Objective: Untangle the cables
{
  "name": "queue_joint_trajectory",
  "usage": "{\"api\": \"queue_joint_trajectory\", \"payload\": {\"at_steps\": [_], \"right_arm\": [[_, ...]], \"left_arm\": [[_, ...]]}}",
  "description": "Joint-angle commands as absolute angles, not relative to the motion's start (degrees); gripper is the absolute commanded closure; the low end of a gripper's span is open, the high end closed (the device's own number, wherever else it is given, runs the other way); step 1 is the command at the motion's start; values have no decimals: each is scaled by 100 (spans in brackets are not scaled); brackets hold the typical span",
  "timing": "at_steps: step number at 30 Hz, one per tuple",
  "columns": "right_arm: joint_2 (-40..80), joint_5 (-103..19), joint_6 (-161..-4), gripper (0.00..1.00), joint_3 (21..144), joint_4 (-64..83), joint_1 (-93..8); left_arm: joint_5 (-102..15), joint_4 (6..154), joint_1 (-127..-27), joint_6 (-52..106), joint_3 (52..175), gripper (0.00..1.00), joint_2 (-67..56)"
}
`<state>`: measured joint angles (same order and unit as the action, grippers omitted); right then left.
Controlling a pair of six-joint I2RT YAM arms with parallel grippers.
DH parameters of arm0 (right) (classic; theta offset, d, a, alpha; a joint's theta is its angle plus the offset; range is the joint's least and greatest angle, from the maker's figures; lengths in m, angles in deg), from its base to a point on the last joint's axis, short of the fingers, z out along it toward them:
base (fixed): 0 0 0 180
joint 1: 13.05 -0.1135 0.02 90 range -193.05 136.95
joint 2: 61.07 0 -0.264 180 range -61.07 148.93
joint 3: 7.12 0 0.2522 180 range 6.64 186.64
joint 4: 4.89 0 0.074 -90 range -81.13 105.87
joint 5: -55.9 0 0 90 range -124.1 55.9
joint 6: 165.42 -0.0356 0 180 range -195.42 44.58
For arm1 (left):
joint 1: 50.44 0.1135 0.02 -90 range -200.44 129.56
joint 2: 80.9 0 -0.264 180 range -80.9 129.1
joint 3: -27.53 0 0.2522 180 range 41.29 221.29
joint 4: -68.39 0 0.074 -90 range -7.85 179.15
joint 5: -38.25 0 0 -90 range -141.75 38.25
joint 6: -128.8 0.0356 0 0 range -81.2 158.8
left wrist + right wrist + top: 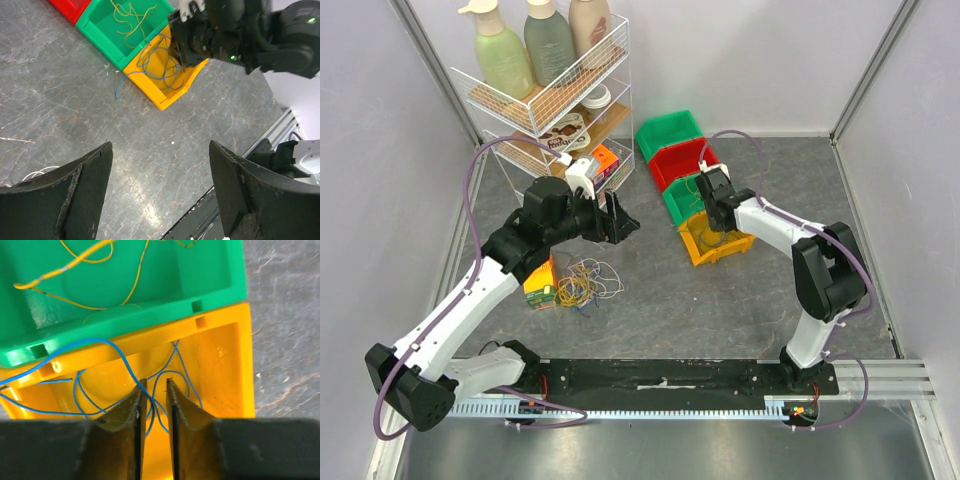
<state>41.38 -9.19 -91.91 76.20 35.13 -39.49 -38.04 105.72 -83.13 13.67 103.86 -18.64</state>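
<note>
I count two green bins (656,136), one red bin (670,166), one yellow bin (705,255), three bottles (548,40) and at least two blue cables (100,341).

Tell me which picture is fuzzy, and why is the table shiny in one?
Right wrist view: the right gripper looks blurry up close, the blue cable and yellow bin sharper. Left wrist view: light glares off the table as a pale patch. Top external view: even light, soft shadows.
</note>
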Motion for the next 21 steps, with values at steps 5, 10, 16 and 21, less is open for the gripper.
{"api": "queue_joint_trajectory", "payload": {"at_steps": [5, 10, 16, 21], "right_arm": [[3508, -1387, -9027, 45, 8687, 3910, -3950], [3718, -2203, -8948, 41, 8873, 3568, -3950], [4106, -1961, -9054, 46, 9137, 3892, -3942], [3763, -1196, -8861, 51, 8593, 3928, -3977]], "left_arm": [[-4033, 10413, -8252, 1964, 10133, 16, -1920], [-3936, 10413, -8147, 2017, 10088, 16, -1929], [-3831, 10369, -7997, 1982, 9974, 16, -1990], [-3690, 10316, -7953, 1946, 9956, 16, -1955]]}}
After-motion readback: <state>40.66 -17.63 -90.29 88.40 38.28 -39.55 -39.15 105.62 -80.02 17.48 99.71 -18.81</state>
